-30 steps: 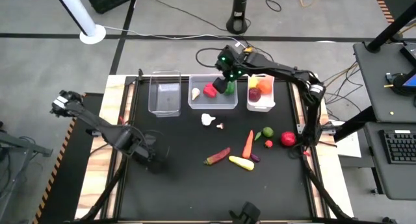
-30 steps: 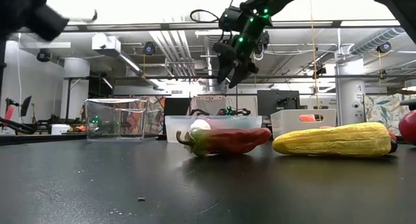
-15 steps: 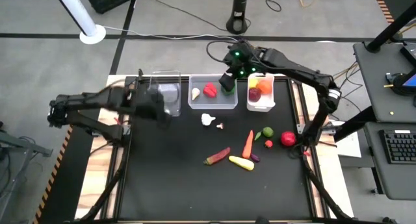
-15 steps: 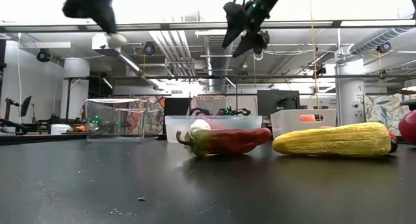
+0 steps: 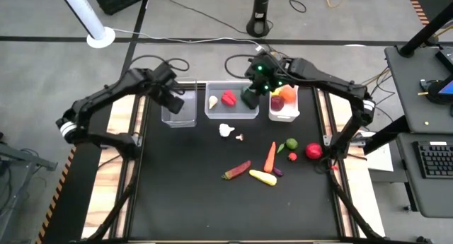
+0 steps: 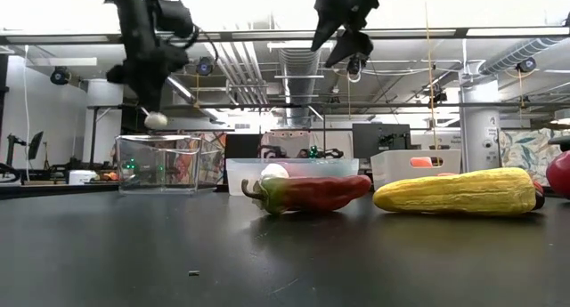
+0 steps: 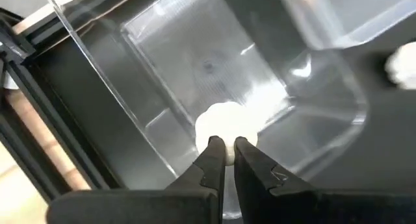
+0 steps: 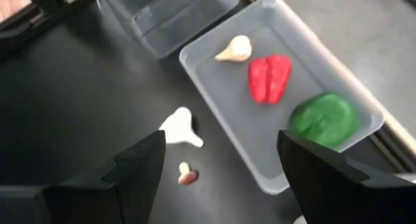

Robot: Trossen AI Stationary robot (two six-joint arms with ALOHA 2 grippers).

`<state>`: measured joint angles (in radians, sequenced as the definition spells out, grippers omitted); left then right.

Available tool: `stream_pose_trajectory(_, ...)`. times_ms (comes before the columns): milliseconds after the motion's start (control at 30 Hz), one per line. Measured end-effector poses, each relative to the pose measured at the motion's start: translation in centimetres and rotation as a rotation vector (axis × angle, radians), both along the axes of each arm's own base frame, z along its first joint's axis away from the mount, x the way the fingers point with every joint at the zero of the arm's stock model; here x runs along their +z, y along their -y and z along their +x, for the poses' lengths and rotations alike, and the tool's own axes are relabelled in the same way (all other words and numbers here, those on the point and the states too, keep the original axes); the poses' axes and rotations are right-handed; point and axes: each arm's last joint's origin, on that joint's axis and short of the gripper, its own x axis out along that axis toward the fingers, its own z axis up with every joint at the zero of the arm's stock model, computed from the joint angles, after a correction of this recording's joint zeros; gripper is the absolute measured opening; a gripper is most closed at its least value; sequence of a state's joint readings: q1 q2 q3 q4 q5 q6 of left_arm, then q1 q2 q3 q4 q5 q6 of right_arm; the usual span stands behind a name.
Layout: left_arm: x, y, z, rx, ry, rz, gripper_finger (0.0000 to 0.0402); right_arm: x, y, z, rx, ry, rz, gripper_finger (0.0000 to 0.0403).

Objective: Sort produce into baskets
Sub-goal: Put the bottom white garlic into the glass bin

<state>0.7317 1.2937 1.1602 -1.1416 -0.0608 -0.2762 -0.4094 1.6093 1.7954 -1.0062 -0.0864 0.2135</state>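
My left gripper (image 5: 172,101) hangs over the narrow clear basket (image 5: 179,104), shut on a small white garlic piece (image 7: 226,128). My right gripper (image 5: 251,95) stands open, holding nothing, high over the right end of the wider clear basket (image 5: 231,111). That basket holds a garlic (image 8: 235,50), a red pepper (image 8: 270,78) and a green pepper (image 8: 324,119). The white basket (image 5: 284,113) holds red and orange produce. On the table lie a garlic (image 5: 226,130), a carrot (image 5: 270,157), a red pepper (image 5: 236,170), a yellow squash (image 5: 262,177) and a red tomato (image 5: 313,151). My left gripper pinches the white garlic piece between its two fingertips (image 7: 214,149), at the piece's near side (image 7: 226,141). The fingers come from above, pointing steeply down. The piece hangs at their free ends (image 6: 156,120), clear of the narrow clear basket's rim.
A small brown-white bit (image 5: 240,137), a green fruit (image 5: 291,143), a small red bit (image 5: 292,156) and a purple bit (image 5: 277,171) also lie right of centre. The table's left and near parts are bare black mat (image 5: 184,194).
My left gripper has swung from the table's near left toward the far edge and risen, carrying the white garlic piece over the narrow clear basket, then sunk a little. My right gripper has risen above the wider basket, staying open.
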Motion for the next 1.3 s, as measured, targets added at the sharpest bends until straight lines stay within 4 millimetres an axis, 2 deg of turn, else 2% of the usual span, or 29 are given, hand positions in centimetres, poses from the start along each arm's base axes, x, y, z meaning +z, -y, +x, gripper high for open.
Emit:
stream_pose_trajectory(100,-1.6,-1.3,0.3,-0.028,-0.043,-0.017,0.0006,-0.2,-0.9,0.1,0.001,-0.022,0.031,0.0290)
stream_pose_trajectory(333,-4.8,-3.6,2.7,-0.115,-0.114,-0.057,0.0006,-0.6,-3.5,0.3,0.014,-0.095,0.100,0.0295)
stream_pose_trajectory(633,-8.0,-5.2,4.3,-0.182,-0.180,-0.108,0.0006,-0.7,-6.3,0.8,0.021,-0.116,0.154,0.0289)
stream_pose_trajectory(1000,-8.6,-5.7,4.8,-0.197,-0.175,-0.081,0.0009,-0.7,-6.9,0.9,-0.002,-0.112,0.170,0.0292)
stream_pose_trajectory(1300,-8.6,-5.8,4.8,-0.179,-0.190,-0.063,0.0058,-0.7,-6.9,0.9,-0.009,-0.111,0.174,0.0303)
